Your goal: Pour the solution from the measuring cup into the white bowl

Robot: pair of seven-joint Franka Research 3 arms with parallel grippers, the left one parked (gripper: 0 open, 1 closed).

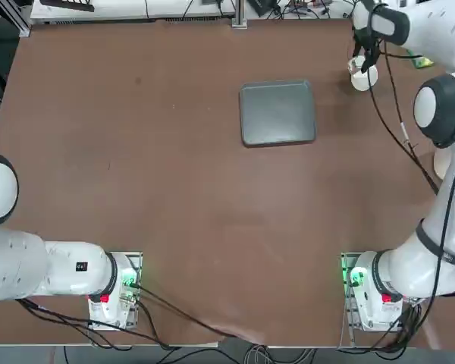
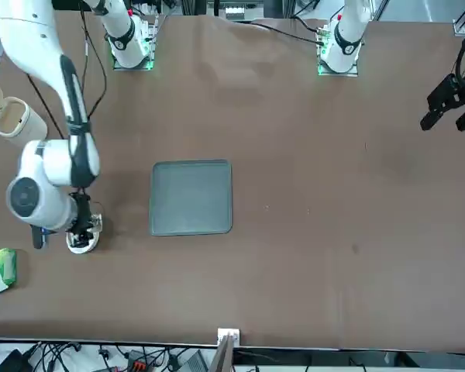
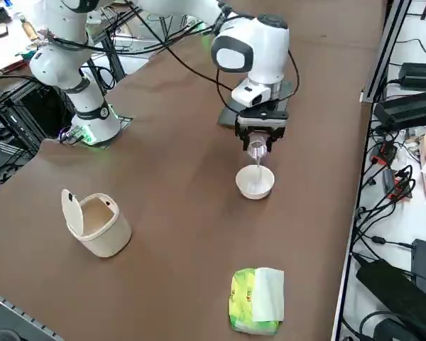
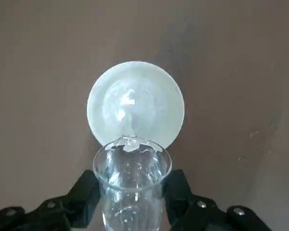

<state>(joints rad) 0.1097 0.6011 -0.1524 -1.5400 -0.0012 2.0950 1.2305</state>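
One measuring cup [image 4: 131, 185], one white bowl [image 4: 136, 103]

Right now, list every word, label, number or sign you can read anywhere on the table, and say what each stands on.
None can be read.
Small transparent measuring cup, held tilted by the right gripper over the small round white bowl: no graduations or print show.
Yellow-green packet: no legible text.
Cream cylindrical container with a flip lid: plain.
Flat grey tray: plain.
Dark sticker on the parked left arm: too small to read.
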